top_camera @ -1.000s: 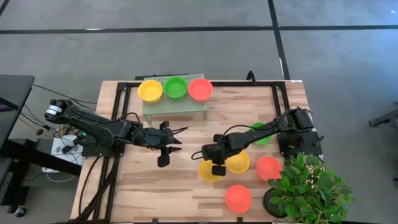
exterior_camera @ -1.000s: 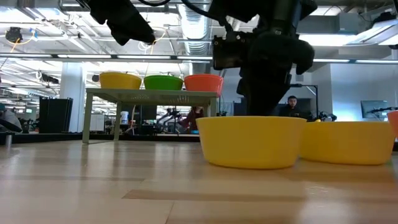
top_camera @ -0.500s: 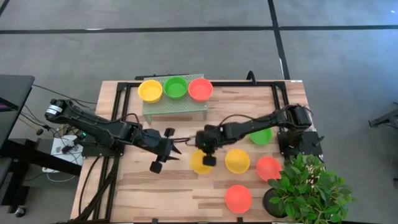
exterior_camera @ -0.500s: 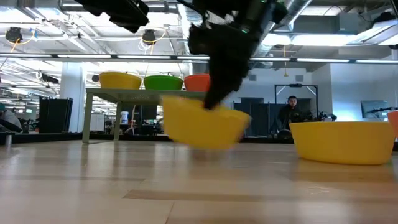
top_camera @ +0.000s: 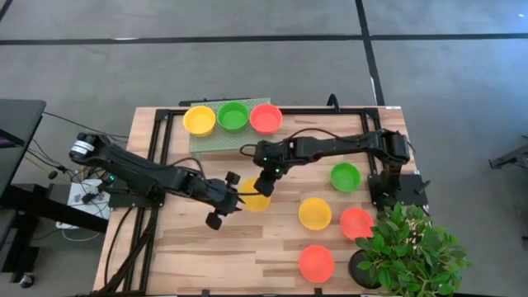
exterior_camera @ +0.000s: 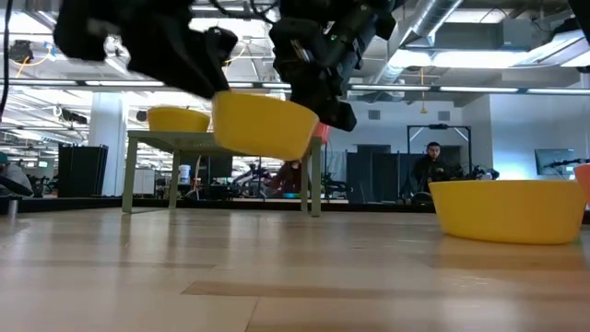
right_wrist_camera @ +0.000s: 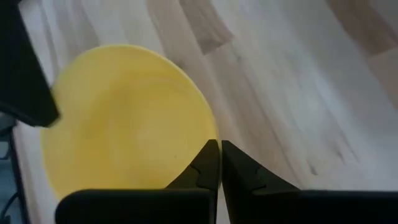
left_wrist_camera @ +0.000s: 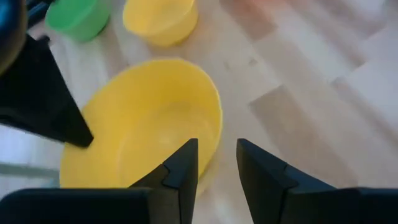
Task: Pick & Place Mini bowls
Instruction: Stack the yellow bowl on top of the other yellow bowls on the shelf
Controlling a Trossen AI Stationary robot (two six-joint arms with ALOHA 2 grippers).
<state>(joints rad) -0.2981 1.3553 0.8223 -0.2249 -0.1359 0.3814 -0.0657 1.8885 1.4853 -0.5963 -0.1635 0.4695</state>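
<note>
A yellow mini bowl (top_camera: 251, 195) hangs in the air over the table's middle, shown lifted in the low view (exterior_camera: 264, 124). My right gripper (top_camera: 263, 186) reaches in from the right and is shut on its rim. My left gripper (top_camera: 233, 197) comes from the left and is open, with one finger inside and one outside the bowl's opposite rim (left_wrist_camera: 214, 134). On the raised mesh stand (top_camera: 232, 142) at the far side sit a yellow (top_camera: 199, 120), a green (top_camera: 233, 115) and a red bowl (top_camera: 266, 118). My right gripper (right_wrist_camera: 219, 144) pinches the yellow bowl's rim (right_wrist_camera: 209, 127), one finger inside the bowl and one outside. It comes slanting down from above and from the right. The bowl is lifted clear of the table and slightly tilted. My left gripper (left_wrist_camera: 216, 143) straddles the rim; whether it touches, I cannot tell.
On the table's right half rest a green bowl (top_camera: 345, 176), a yellow bowl (top_camera: 314, 213) and two red bowls (top_camera: 355, 223) (top_camera: 316, 263). A potted plant (top_camera: 411, 247) stands at the near right corner. Bare wood lies near and left of the grippers.
My right gripper has lifted the yellow bowl off the table from beside the other yellow bowl, carrying it up, toward the left and toward the far edge. My left gripper has come down a little and now stands around the bowl's rim.
</note>
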